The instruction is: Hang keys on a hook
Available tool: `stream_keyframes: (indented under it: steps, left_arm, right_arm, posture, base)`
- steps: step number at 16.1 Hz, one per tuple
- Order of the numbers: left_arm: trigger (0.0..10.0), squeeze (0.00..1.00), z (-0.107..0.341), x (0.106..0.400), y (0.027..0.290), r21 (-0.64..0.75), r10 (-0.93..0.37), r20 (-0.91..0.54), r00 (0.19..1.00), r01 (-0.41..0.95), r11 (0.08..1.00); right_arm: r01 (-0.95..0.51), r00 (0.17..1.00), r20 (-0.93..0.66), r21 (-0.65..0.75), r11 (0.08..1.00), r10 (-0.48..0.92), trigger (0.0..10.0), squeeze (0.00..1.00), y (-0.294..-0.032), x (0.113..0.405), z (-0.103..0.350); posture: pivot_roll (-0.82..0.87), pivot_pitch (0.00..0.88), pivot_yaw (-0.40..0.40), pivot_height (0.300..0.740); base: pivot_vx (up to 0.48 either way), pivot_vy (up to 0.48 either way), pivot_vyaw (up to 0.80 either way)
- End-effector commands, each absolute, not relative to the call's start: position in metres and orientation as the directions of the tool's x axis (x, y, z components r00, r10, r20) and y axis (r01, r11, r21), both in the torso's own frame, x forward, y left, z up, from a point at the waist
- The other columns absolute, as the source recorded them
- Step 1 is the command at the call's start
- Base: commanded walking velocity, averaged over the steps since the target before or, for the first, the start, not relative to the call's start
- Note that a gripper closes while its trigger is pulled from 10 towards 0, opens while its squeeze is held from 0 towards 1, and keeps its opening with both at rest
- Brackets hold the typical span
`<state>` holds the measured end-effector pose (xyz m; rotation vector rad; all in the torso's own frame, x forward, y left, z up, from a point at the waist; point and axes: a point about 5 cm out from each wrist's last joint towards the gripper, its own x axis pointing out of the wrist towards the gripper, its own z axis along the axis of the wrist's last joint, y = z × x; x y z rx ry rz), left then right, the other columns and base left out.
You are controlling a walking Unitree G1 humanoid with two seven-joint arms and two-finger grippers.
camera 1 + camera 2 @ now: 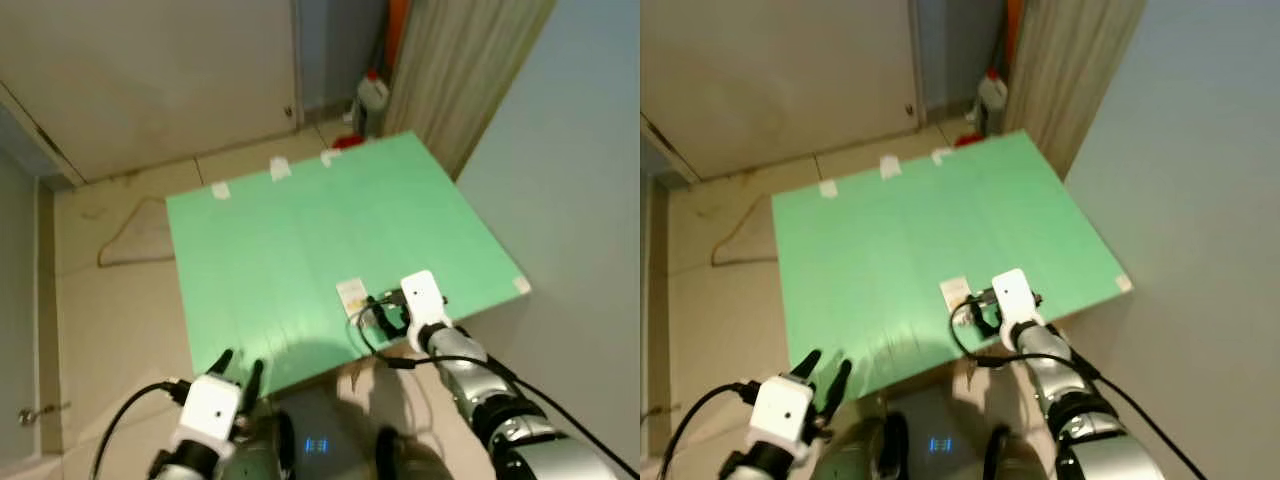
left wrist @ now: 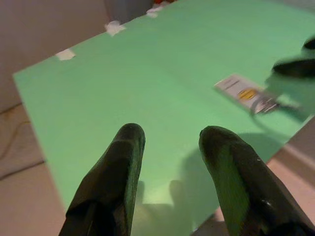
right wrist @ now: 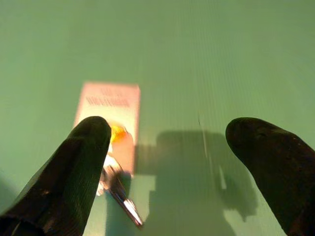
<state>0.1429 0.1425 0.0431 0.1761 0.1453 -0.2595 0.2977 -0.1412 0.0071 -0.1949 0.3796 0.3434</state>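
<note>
Clearly, the keys (image 3: 118,189) could be nudged off the green tabletop (image 1: 300,240) if the spread right claw (image 3: 162,162) is closed off-centre.

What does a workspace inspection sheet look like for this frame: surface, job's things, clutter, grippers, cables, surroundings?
Surface: green board lying flat, with white tape tabs along its far edge.
Job's things: keys on a white card tag lying near the board's near edge; no hook seen.
Clutter: nothing seen on the board besides the keys.
Grippers: right gripper open, low over the board with the keys beside one finger; left gripper open, over the near left corner, holding nothing.
Cables: black cables along both arms.
Surroundings: tiled floor, a door, a wood-grain panel, a white bottle.
</note>
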Motion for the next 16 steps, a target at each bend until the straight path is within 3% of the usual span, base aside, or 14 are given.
stream_keyframes:
  steps: [1,8,12,16]
  left_arm:
    - [10.0,0.0,0.044,0.135,0.135,0.112,-0.246,-0.18,0.952,0.269,0.957]
    - [10.0,0.0,0.035,0.126,0.109,0.062,-0.242,-0.208,0.948,0.259,0.964]
    - [10.0,0.0,0.037,0.129,0.104,0.043,-0.211,-0.203,0.956,0.224,0.974]
    - [10.0,0.0,0.035,0.128,0.099,0.045,-0.213,-0.196,0.957,0.226,0.973]
  right_arm:
    - [-0.358,0.858,-0.426,-0.098,0.928,0.286,10.0,0.0,-0.142,0.29,-0.001]
    - [-0.376,0.819,-0.463,0.013,0.926,0.339,10.0,0.0,-0.135,0.27,-0.018]
    - [-0.366,0.846,-0.355,0.158,0.917,0.398,10.0,0.0,-0.118,0.27,-0.008]
    - [-0.455,0.84,-0.252,0.158,0.876,0.481,10.0,0.0,-0.099,0.264,0.008]
  posture:
    - [0.17,0.331,0.026,0.74]
    - [0.1,0.371,-0.011,0.74]
    - [0.07,0.374,-0.034,0.74]
    - [0.06,0.374,-0.042,0.74]
  base:
    - [0.0,0.0,0.0]
    - [0.0,0.0,0.0]
    - [0.0,0.0,0.0]
    - [0.0,0.0,0.0]
